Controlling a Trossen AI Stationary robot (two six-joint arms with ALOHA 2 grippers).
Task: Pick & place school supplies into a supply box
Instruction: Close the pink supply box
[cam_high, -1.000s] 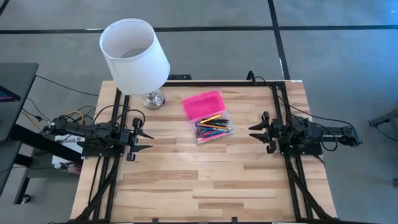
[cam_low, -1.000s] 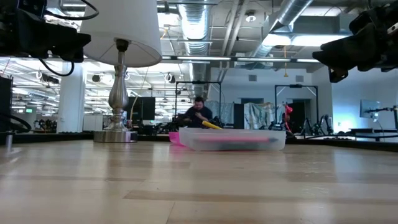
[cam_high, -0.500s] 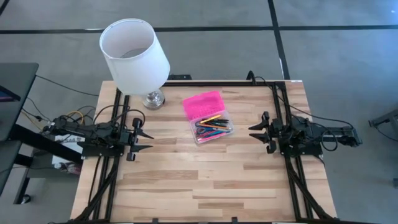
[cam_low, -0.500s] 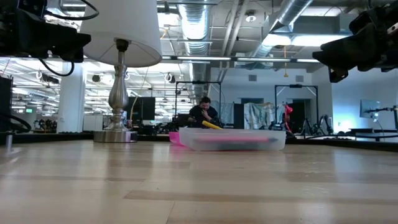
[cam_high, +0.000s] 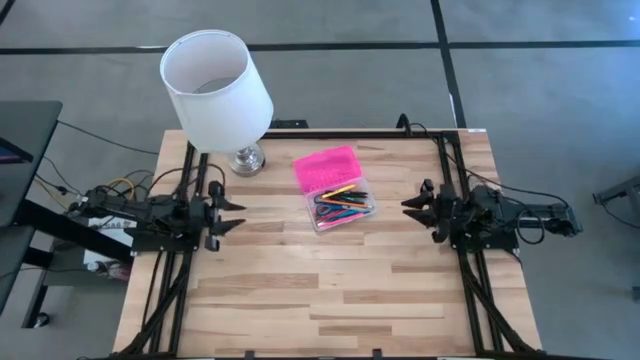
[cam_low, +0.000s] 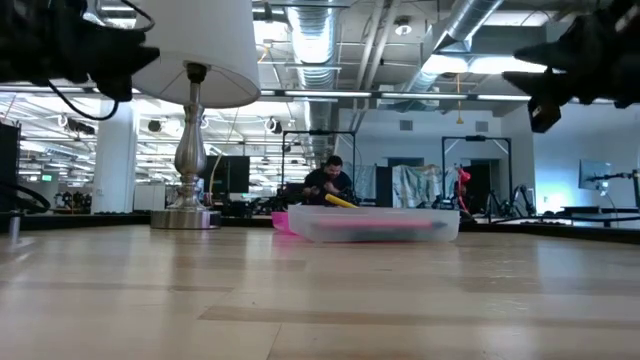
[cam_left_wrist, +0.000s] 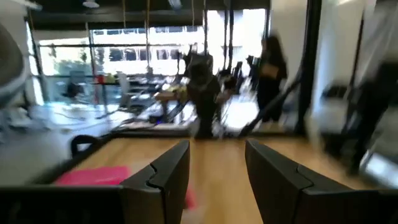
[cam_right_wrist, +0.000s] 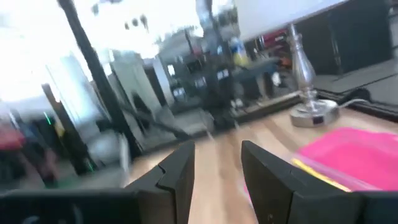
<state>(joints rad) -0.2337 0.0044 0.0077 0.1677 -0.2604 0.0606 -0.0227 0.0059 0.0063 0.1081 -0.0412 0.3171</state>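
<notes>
Both arms swung slightly, left claw (cam_high: 232, 215) open, right claw (cam_high: 410, 207) open, supply box (cam_high: 334, 187) filled

A lab or workshop — exposed ceiling ducts (cam_low: 470, 30), equipment racks (cam_low: 478, 175) behind.

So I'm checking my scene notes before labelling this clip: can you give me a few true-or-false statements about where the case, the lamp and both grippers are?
1. The supply box lies open, its pink lid flipped back toward the table's far edge. True.
2. The school supplies are scattered across the table. False: they lie in the clear base.
3. The left gripper is shut on a pen. False: it is open and holds nothing, at the table's left edge.
4. The right gripper is open, apart from the box. True.
5. The lamp stands right of the box. False: it stands left of it.
</notes>
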